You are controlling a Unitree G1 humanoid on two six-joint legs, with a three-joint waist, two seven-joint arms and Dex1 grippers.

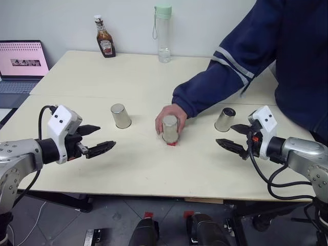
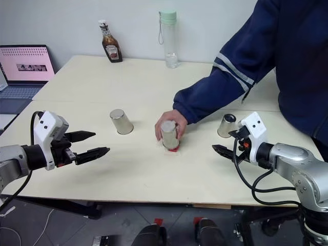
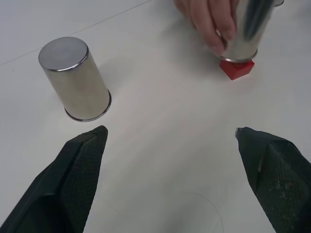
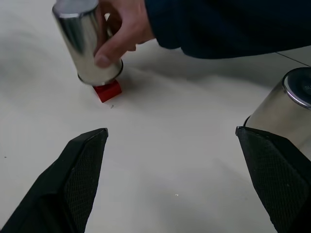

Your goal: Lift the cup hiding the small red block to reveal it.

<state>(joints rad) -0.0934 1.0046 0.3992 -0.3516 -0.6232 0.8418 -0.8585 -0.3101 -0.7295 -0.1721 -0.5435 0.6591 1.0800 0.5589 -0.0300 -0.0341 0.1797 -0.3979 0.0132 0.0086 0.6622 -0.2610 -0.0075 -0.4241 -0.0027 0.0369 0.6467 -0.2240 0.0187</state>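
Observation:
Two shiny silver cups stand upside down on the pale table (image 1: 154, 174), and a third is held just above it. The left cup (image 1: 121, 116) and the right cup (image 1: 225, 119) stand alone. A person's hand (image 1: 171, 111) grips the middle cup (image 1: 170, 128), and the small red block (image 1: 171, 144) shows at its lower rim, partly under it. My left gripper (image 1: 106, 137) hovers open near the table's front left, a short way in front of the left cup (image 3: 75, 80). My right gripper (image 1: 224, 134) hovers open just in front of the right cup (image 4: 286, 114). Neither holds anything.
The person's blue sleeve (image 1: 230, 66) reaches in from the back right across the table. A sauce bottle (image 1: 105, 43) and a clear water bottle (image 1: 163, 34) stand at the far edge. An open laptop (image 1: 23, 61) sits off to the left.

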